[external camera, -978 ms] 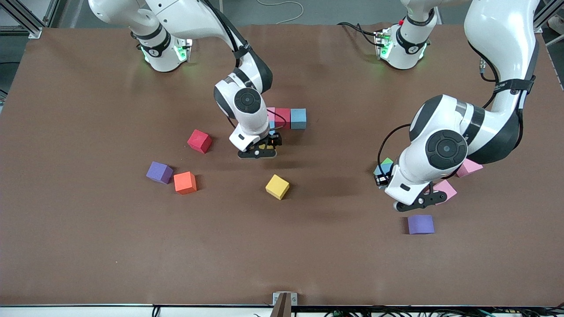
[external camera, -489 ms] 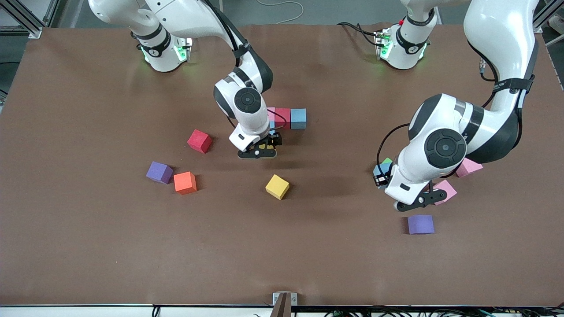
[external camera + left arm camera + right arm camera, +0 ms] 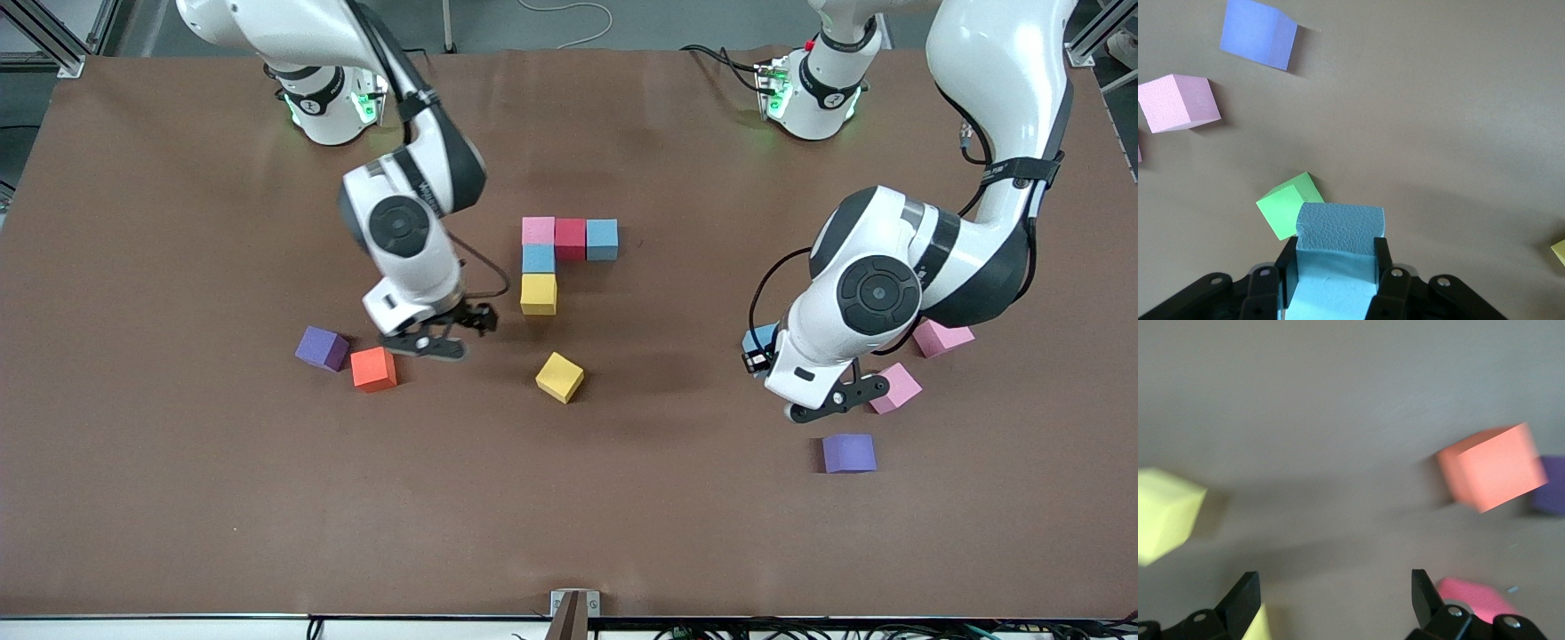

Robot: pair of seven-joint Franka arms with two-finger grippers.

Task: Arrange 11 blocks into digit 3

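The partial digit 3 is a bar of pink (image 3: 538,230), red (image 3: 570,238) and blue (image 3: 602,238) blocks. A light blue block (image 3: 538,259) and a yellow one (image 3: 538,293) run from the pink end toward the front camera. My right gripper (image 3: 449,329) (image 3: 1333,580) is open and empty over the table between the orange block (image 3: 373,369) (image 3: 1491,477) and that yellow block. My left gripper (image 3: 778,363) (image 3: 1336,257) is shut on a light blue block (image 3: 1338,230) (image 3: 758,337). A green block (image 3: 1288,207) lies just past it, hidden in the front view.
Loose blocks: yellow (image 3: 559,377) (image 3: 1165,513), purple (image 3: 321,348) beside the orange one, purple (image 3: 848,452) (image 3: 1258,33), and two pink (image 3: 896,388) (image 3: 942,338) near the left arm. A red block (image 3: 1475,597) lies under the right arm, hidden in the front view.
My right gripper has left the yellow block at the figure and swung toward the orange block, covering the loose red block. My left arm has shifted slightly toward the table's middle with the light blue block.
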